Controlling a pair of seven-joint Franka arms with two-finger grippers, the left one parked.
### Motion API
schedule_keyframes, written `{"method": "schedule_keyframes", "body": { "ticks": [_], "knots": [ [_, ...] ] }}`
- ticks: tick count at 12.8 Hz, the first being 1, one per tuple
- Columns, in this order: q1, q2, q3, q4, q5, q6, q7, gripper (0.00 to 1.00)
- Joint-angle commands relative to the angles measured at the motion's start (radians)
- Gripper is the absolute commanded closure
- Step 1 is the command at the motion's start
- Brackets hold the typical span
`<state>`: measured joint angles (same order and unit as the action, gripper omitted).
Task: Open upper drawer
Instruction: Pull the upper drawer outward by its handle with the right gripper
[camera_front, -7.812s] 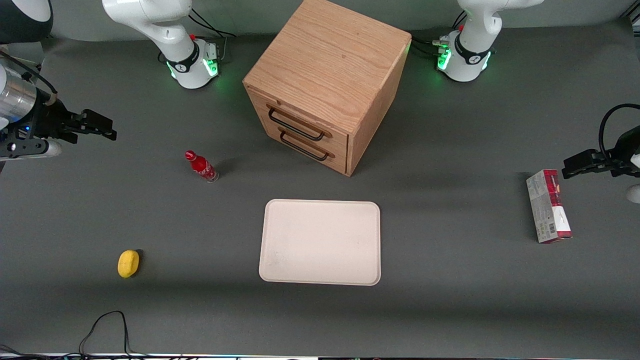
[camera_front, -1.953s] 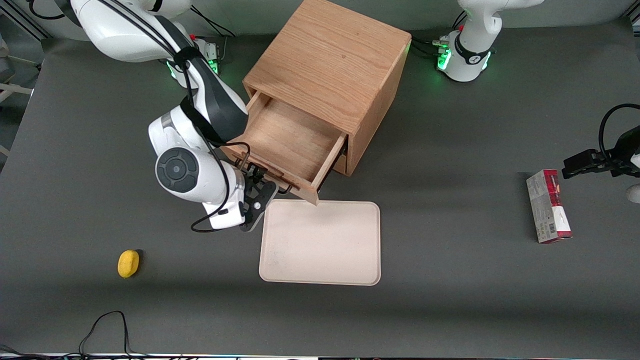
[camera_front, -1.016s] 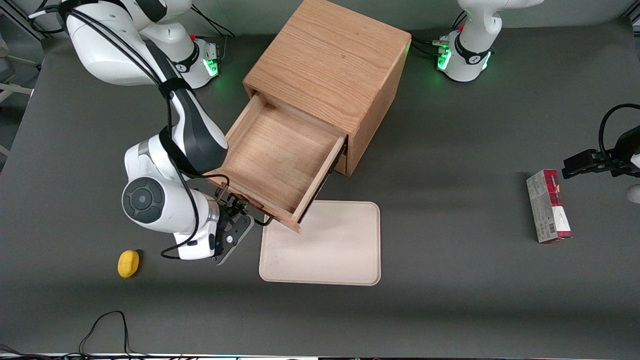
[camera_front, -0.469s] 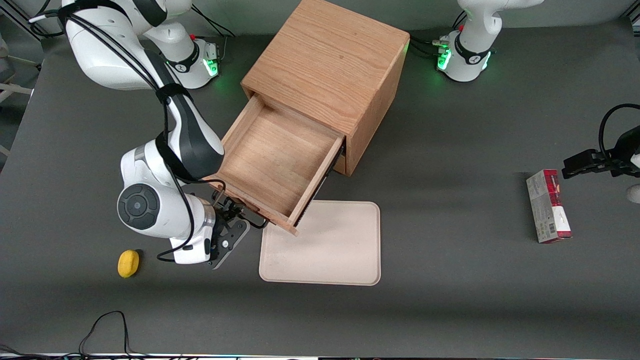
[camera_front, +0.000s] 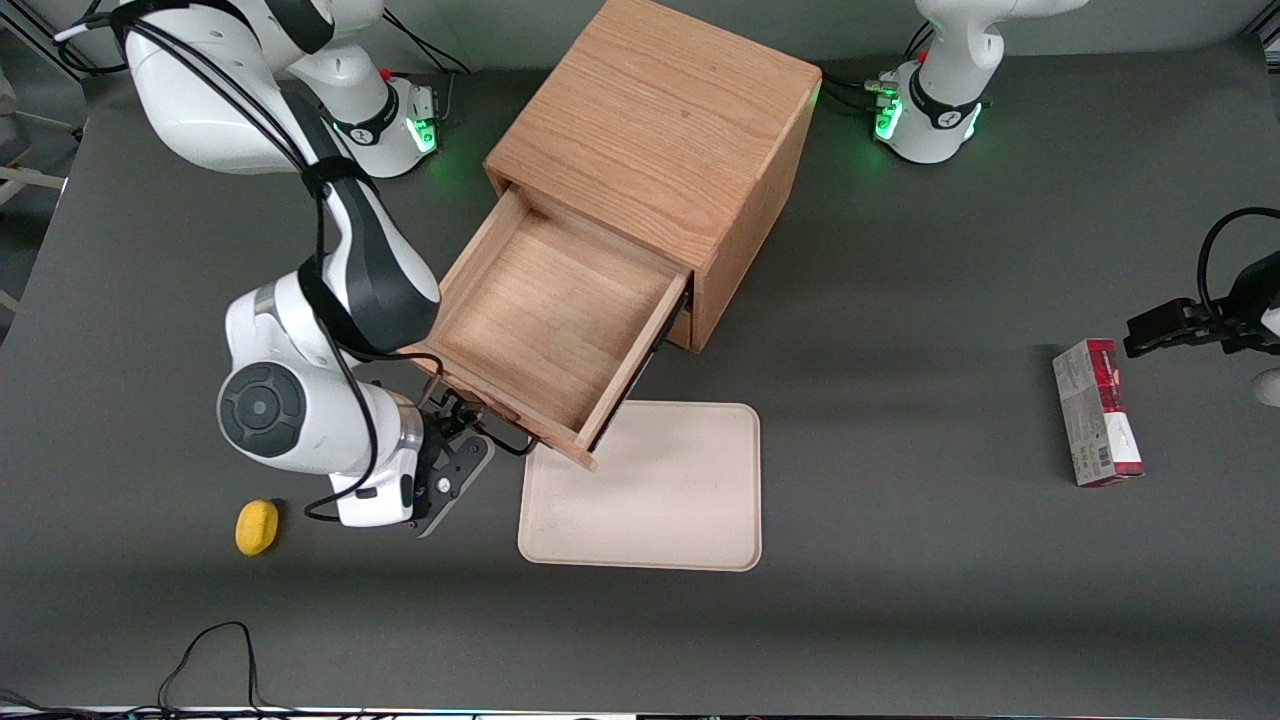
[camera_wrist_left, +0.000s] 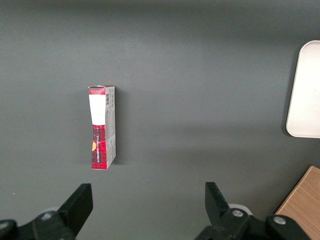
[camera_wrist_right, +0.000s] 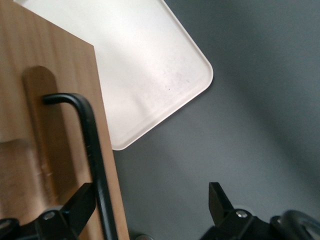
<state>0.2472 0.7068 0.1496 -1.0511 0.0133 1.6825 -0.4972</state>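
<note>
The oak cabinet (camera_front: 655, 130) stands at the back middle of the table. Its upper drawer (camera_front: 545, 320) is pulled far out, showing an empty light-wood inside. Its black wire handle (camera_front: 497, 438) shows in the right wrist view (camera_wrist_right: 90, 145) against the drawer's front board (camera_wrist_right: 45, 125). My right gripper (camera_front: 452, 430) is at the handle end of the drawer front, nearer the front camera than the cabinet. Its fingers (camera_wrist_right: 75, 210) are spread wide; the handle runs just inside one finger and the other stands apart over bare table. The lower drawer is hidden under the open one.
A cream tray (camera_front: 650, 490) lies on the table with the drawer's corner overhanging its edge; it also shows in the right wrist view (camera_wrist_right: 145, 70). A yellow lemon-like object (camera_front: 257, 526) lies beside my arm. A red and grey box (camera_front: 1096, 412) lies toward the parked arm's end.
Over the earlier frames the upper drawer went from shut to far out. In the last half second my gripper drew slightly away from the drawer front; the drawer stayed put.
</note>
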Motion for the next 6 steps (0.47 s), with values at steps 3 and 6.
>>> {"method": "schedule_keyframes", "body": {
  "ticks": [3,6],
  "knots": [
    [-0.005,-0.046,0.031,0.049,-0.015,-0.13,-0.015,0.0],
    [-0.016,-0.108,0.034,0.037,-0.01,-0.228,-0.024,0.0]
  ]
}}
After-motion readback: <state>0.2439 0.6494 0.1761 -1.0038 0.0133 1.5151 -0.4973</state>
